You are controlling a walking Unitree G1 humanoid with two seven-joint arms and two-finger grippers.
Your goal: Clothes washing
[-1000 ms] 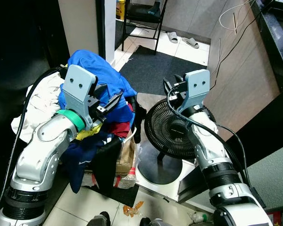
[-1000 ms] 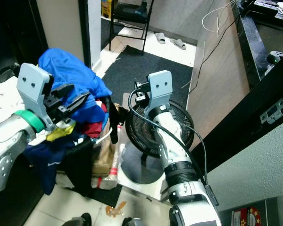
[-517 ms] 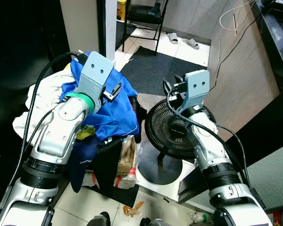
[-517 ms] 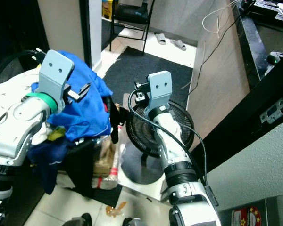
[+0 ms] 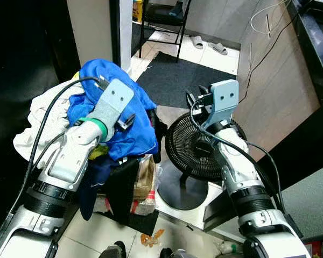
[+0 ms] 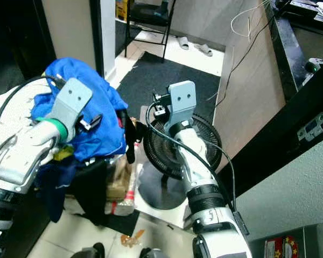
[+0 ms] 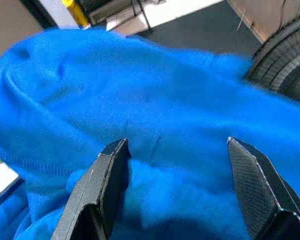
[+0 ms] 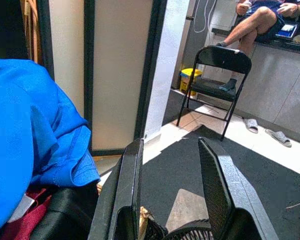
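Between the spread fingers of the left gripper (image 7: 175,195), the blue shirt (image 7: 155,105) is lying atop the laundry pile (image 5: 54,115), ungrasped. The right gripper (image 8: 167,195) is hovering open above the fan (image 5: 196,148). Picking is in hand; closing on cloth likely comes next.

Counts: one blue garment (image 5: 126,115) topped laundry heap; one white cloth (image 5: 40,121) under it; one dark navy piece (image 5: 91,180) hung lower (smaller red and yellow scraps not countable). One black fan (image 5: 196,148). One folding chair (image 8: 217,75). Two slippers (image 5: 207,44) on far floor. More than one dark mat (image 5: 175,78). One seated person (image 8: 262,17). Two grippers: left gripper (image 7: 177,187), right gripper (image 8: 172,190).
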